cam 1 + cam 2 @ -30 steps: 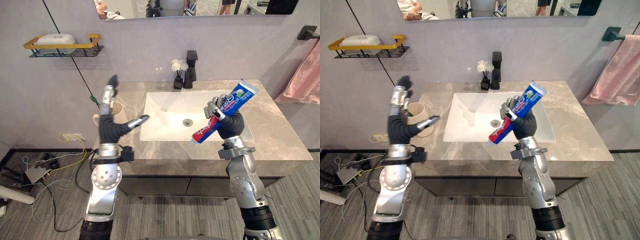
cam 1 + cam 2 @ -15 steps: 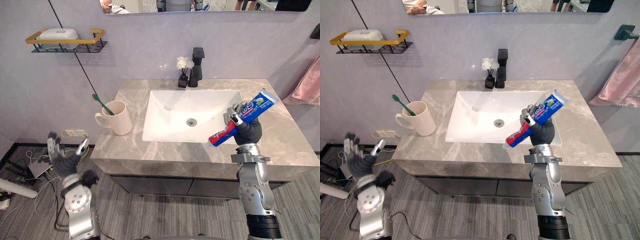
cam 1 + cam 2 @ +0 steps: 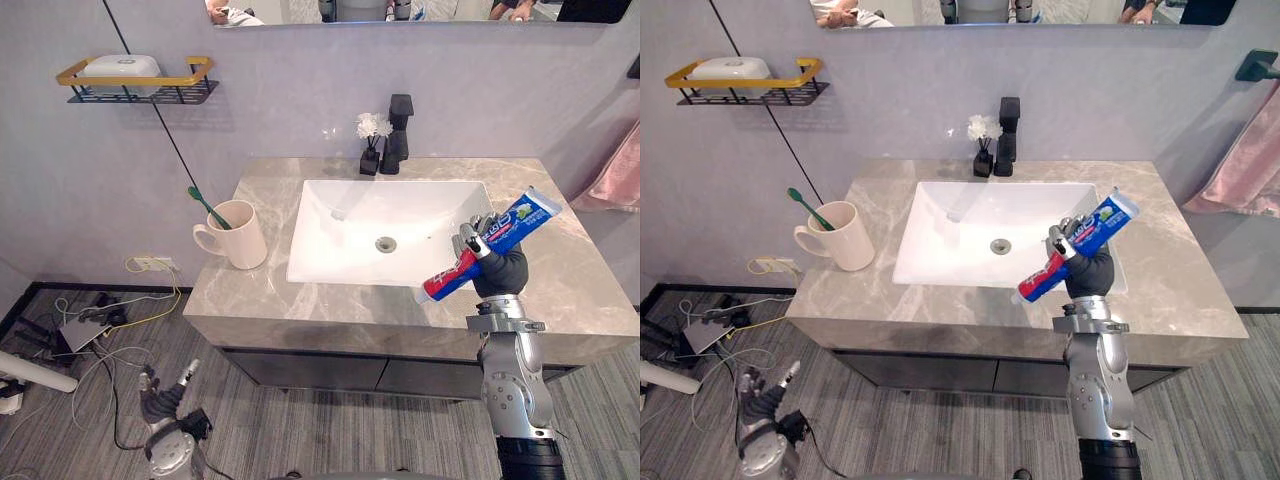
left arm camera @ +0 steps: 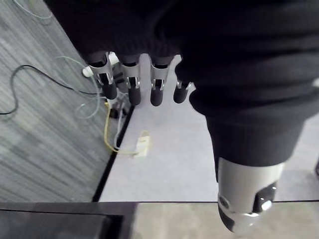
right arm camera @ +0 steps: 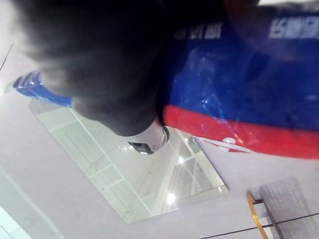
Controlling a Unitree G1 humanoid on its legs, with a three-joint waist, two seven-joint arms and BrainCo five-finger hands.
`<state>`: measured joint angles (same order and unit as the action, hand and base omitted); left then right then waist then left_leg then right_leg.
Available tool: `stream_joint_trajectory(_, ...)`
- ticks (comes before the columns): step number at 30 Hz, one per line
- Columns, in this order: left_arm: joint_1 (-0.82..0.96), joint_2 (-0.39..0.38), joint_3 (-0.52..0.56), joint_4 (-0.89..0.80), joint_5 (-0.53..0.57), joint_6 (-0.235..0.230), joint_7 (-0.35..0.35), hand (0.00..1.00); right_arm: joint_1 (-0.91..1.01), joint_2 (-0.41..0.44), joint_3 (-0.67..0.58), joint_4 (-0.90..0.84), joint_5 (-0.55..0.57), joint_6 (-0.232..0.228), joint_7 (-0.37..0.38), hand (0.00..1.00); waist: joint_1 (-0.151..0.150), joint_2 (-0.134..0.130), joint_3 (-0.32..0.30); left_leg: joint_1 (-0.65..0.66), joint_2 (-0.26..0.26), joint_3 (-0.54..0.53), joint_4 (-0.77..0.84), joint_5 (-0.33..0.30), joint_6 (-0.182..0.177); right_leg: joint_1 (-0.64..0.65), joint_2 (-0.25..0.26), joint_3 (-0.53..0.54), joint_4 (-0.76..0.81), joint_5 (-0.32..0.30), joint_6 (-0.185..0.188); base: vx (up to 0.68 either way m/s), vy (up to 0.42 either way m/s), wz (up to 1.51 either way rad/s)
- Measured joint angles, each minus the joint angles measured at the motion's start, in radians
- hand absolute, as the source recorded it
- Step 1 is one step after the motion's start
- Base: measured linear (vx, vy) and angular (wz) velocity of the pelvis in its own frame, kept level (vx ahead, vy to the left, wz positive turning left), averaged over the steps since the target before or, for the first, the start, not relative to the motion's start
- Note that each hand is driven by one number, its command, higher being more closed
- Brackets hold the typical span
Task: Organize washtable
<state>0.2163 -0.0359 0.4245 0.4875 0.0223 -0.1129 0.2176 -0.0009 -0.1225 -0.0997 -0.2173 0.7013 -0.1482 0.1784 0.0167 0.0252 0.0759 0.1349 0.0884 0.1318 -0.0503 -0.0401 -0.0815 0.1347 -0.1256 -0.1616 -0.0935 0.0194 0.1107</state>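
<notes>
You are facing a grey marble washtable (image 3: pixel 250 300) with a white sink (image 3: pixel 360 220) set into it. In the head view, your right hand (image 3: pixel 498 272) is clasping a toothpaste tube (image 3: pixel 487 243) slantwise over the sink's right edge, a mug (image 3: pixel 240 237) holding a green toothbrush (image 3: pixel 207 206) is standing left of the sink, and your left hand (image 3: pixel 165 398) is hanging well below and left of the sink. In the left wrist view, its fingers (image 4: pixel 130 85) are hanging straight, holding nothing. In the right wrist view, the tube is lying across the curled hand. You are probably mid-carry; the next move is calling for keeping the tube held at the sink's right edge.

Left robot hand (image 3: pixel 163 402) now low, near floor (image 3: pixel 330 440).
</notes>
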Motion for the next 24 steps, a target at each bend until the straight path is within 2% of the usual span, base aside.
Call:
stream_joint_trajectory(5, 0.0, 0.008, -0.082, 0.161, 0.041, 0.012, -0.045, 0.0, 0.0, -0.006, 0.022, 0.0, -0.001, -0.001, 0.0, 1.0, 0.0, -0.001, -0.001, -0.004, 0.0, -0.005, 0.006, 0.0, 0.0, 0.002, -0.001, -0.003, 0.0, 0.0, 0.0, -0.04, -0.017, 0.02)
stream_joint_trajectory(12, 0.004, 0.012, -0.189, 0.283, 0.073, 0.022, -0.087, 0.0, 0.0, -0.006, 0.066, 0.0, -0.005, -0.002, 0.001, 1.0, 0.004, -0.004, -0.003, -0.019, 0.001, -0.024, 0.021, 0.0, 0.0, 0.003, 0.0, -0.017, 0.0, 0.0, 0.0, -0.06, -0.02, 0.07)
stream_joint_trajectory(24, -0.005, 0.046, -0.257, 0.326, 0.098, 0.019, -0.111, 0.0, 0.0, -0.006, 0.07, 0.0, -0.05, -0.003, -0.007, 1.0, 0.018, -0.016, -0.011, -0.035, 0.0, -0.041, 0.021, 0.006, -0.001, -0.001, -0.001, -0.033, 0.0, 0.0, 0.0, -0.03, -0.009, 0.04)
